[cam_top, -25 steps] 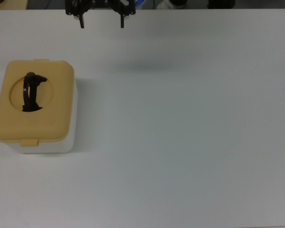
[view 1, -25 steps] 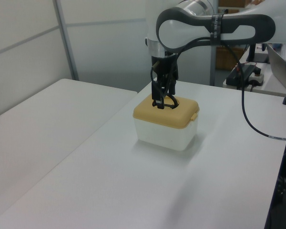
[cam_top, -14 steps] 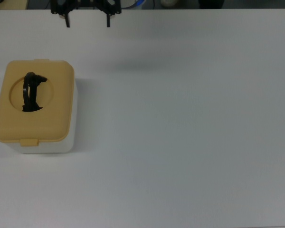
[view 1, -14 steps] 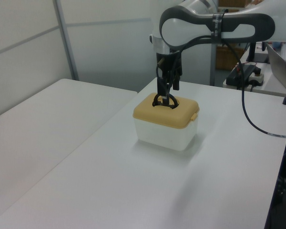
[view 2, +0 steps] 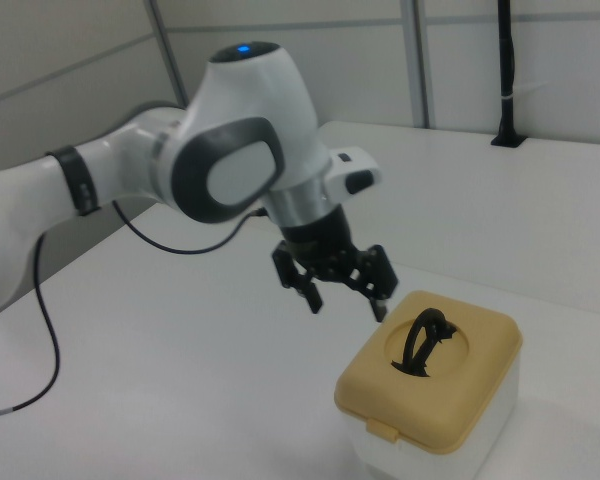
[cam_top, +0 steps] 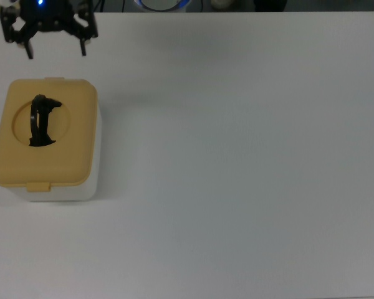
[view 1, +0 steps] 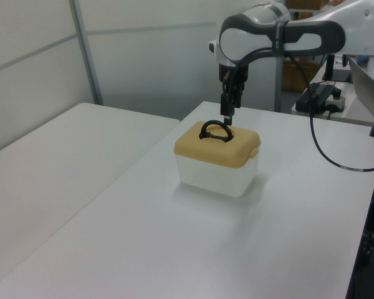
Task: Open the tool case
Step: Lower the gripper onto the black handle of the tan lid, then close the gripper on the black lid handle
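Approach step. Your end effector (view 2: 345,292) hung empty with fingers spread wide, above and just beside the tool case (cam_top: 47,140), which sat shut on the desk (cam_top: 249,162). Next, you likely needed to descend onto its upright black handle (view 2: 421,341).

A white table (view 1: 174,249) fills the scene, with a second white table (view 1: 43,156) just beside it on the left view's left. Behind the tables stand pale wall panels (view 1: 137,56) split by a grey post (view 1: 87,53).
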Available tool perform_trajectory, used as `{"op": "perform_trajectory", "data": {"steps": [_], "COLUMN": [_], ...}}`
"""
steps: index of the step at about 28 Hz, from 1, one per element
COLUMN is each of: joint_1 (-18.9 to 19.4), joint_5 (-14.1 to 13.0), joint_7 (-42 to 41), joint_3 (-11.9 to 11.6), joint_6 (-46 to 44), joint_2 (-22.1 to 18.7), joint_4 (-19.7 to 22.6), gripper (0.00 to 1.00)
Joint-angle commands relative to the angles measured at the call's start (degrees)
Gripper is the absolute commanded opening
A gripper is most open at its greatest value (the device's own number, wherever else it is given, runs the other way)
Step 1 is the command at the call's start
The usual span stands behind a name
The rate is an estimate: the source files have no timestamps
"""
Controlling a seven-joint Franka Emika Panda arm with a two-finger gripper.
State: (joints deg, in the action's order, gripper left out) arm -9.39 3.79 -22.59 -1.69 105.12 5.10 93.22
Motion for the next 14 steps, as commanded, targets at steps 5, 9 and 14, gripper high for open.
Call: {"op": "perform_trajectory", "data": {"steps": [5,9,14], "joint_1": [-2.91,-3.44,-3.62], "joint_5": [-3.88,-4.06,-4.23], "joint_7": [0.70,1.15,1.24], "joint_3": [0.11,0.20,0.20], "joint_6": [7.73,9.05,12.65], "joint_2": [5.18,7.20,8.61], "joint_4": [-1.11,-1.20,-1.20], "gripper": [1.00,1.00,1.00]}}
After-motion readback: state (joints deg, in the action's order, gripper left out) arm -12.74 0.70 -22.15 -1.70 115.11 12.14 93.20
